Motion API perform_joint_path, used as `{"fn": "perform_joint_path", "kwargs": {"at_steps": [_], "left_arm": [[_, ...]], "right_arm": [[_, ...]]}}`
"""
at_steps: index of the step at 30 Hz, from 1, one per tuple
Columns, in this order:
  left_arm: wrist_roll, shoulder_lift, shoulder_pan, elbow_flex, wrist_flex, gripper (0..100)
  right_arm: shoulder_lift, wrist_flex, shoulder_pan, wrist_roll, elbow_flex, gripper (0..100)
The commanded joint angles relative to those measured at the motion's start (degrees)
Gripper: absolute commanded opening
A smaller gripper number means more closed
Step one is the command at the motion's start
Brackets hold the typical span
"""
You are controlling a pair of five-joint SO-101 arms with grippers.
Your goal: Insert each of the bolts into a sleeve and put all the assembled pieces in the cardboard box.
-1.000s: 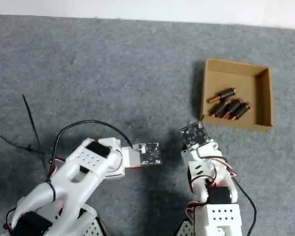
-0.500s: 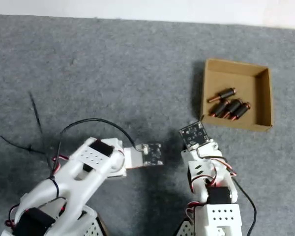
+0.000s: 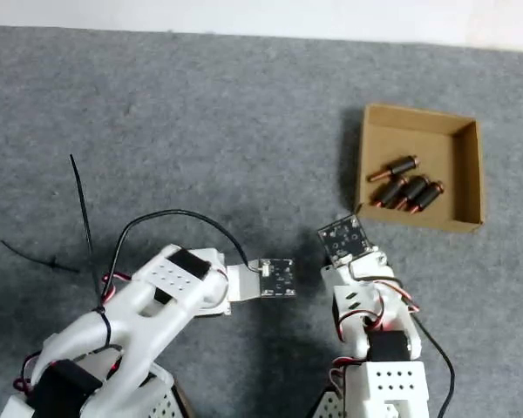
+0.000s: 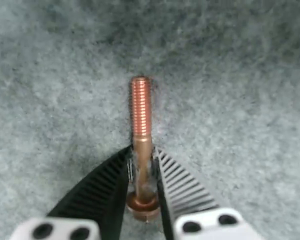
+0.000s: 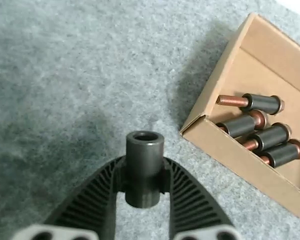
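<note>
Lighting: bright, even, from above. Shadows: soft, dark patch on grey mat [image 3: 200, 104] beside cardboard box [image 3: 364, 165] wall.

You see a copper-orange threaded metal bolt [image 4: 141, 115] between the left gripper's [image 4: 142, 152] black, ribbed fingers [image 4: 102, 187]. The short cylindrical sleeve [image 5: 145, 170] is matte dark grey. The open cardboard box [image 3: 410, 131], right in the high view, is plain tan; the felt table covering [image 3: 200, 113], mottled grey.
</note>
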Motion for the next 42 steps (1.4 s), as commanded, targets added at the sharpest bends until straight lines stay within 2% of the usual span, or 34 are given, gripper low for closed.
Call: {"fn": "perform_joint_path", "kwargs": {"at_steps": [1,8,14,19,22,25,31,38,40,42], "left_arm": [[1.05,-0.31,-0.31,-6.29,5.36,1],[1.14,-0.31,-0.66,-15.6,15.56,1],[1.14,-0.31,0.75,-28.09,26.73,1],[0.97,-0.31,0.75,-37.41,32.53,1],[0.53,0.13,-1.89,-40.57,32.44,1],[-4.31,0.4,-6.9,-42.24,32.0,1],[-5.98,12.0,-17.71,-41.71,22.24,1],[-6.07,27.03,-20.26,-53.32,28.57,1],[-5.98,28.97,-20.18,-56.31,30.15,7],[-5.63,30.37,-20.53,-58.68,30.95,18]], "right_arm": [[-0.84,-1.98,0.4,-0.09,2.51,0.5],[-0.84,-2.07,0.4,-0.09,2.51,0.5],[-0.84,-2.07,0.4,-0.09,2.51,0.5],[-0.84,-2.07,0.4,-0.09,2.51,0.5],[-0.84,-2.07,0.4,-0.09,2.51,0.5],[-0.84,-2.07,0.4,-0.09,2.51,0.5],[-0.84,-2.07,0.4,-0.09,2.51,0.5],[-0.84,-2.15,0.4,-0.09,2.77,0.5],[-0.84,-4.09,0.4,-0.09,4.18,0.5],[-0.84,-5.76,0.4,-0.09,5.23,0.5]]}}
